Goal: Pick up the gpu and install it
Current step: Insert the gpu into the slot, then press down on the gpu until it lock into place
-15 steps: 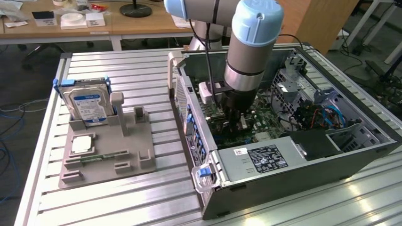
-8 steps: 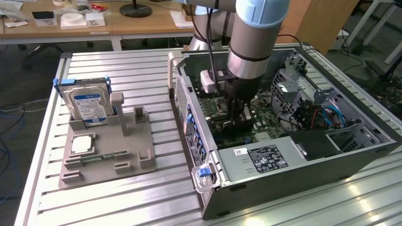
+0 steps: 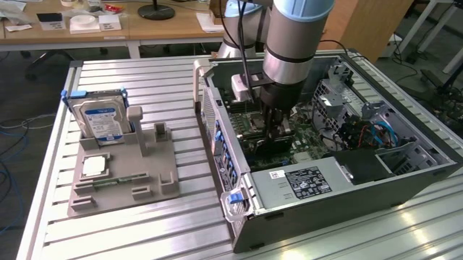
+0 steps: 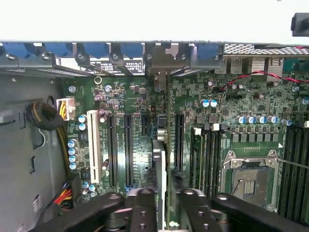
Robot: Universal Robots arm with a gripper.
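My gripper (image 3: 277, 130) is reaching down inside the open computer case (image 3: 239, 227), over the motherboard (image 4: 140, 154). In the wrist view the gpu (image 4: 161, 169) shows edge-on as a thin upright card directly in front of the gripper (image 4: 166, 212). It stands over the motherboard between the dark expansion slots (image 4: 128, 150), in line with the rear bracket openings (image 4: 159, 72). I cannot tell whether its lower edge sits in a slot.
To the exterior view's left, a grey fixture (image 3: 155, 179) holds a hard drive (image 3: 101, 122), a square chip (image 3: 94, 165) and a memory stick (image 3: 108, 184). Inside the case are the power supply (image 3: 304, 181), cable bundles (image 4: 60, 195), the processor socket (image 4: 251, 181) and drive cages (image 3: 347, 108).
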